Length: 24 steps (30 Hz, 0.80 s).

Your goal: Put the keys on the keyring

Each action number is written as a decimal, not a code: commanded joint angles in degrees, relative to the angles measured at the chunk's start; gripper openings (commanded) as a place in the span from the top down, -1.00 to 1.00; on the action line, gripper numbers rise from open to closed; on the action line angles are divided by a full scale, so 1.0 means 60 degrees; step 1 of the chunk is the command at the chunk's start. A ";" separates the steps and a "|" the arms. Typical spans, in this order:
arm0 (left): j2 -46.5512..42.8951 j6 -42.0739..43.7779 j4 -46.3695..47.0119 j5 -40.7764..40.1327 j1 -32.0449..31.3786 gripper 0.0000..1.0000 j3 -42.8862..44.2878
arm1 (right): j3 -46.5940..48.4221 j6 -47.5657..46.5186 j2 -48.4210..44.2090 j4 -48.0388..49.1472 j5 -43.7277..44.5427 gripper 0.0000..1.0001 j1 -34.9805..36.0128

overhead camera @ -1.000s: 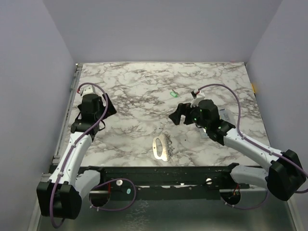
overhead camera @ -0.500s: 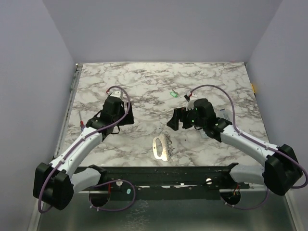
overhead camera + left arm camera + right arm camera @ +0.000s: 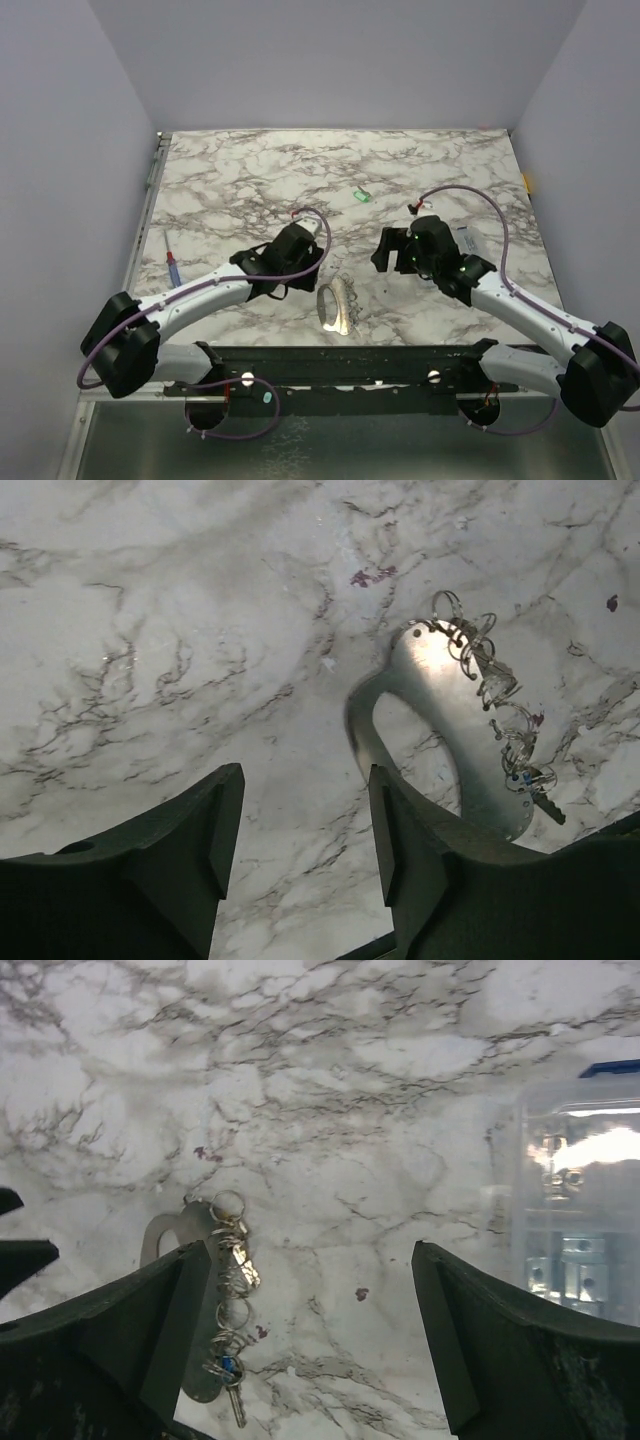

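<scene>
Left gripper (image 3: 303,790) and right gripper (image 3: 310,1260) are hovering open and empty by the keyring (image 3: 338,316), lower centre of the top view; pinning it comes next.

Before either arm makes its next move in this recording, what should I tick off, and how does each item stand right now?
1. Left end effector open, nothing held: ok.
2. Keyring between its jaws: not ok; it lies flat on the table, off to one side of them.
3. Right end effector open and empty: ok.
4. Green key in sight, nothing covering it: ok.
5. Any other loose keys located: cannot tell.
6. Clear box apart from the keyring: ok.
</scene>
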 commanded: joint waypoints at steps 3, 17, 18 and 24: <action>0.1323 -0.0121 0.1283 0.0181 -0.1285 -0.11 0.0751 | 0.0320 0.0344 -0.0901 -0.0471 0.2172 -0.83 0.0029; 0.3605 0.0739 0.2194 0.0948 -0.1572 0.24 0.1848 | 0.0007 0.0095 -0.1279 -0.0513 0.2067 -0.83 0.0028; 0.3746 0.0765 0.2202 0.1000 -0.1570 0.29 0.1924 | 0.0029 0.0065 -0.1289 -0.0525 0.2062 -0.83 0.0022; 0.4295 0.0751 0.2271 0.0976 -0.1572 0.43 0.2096 | 0.0015 -0.0112 -0.1370 -0.0614 0.2125 -0.83 0.0026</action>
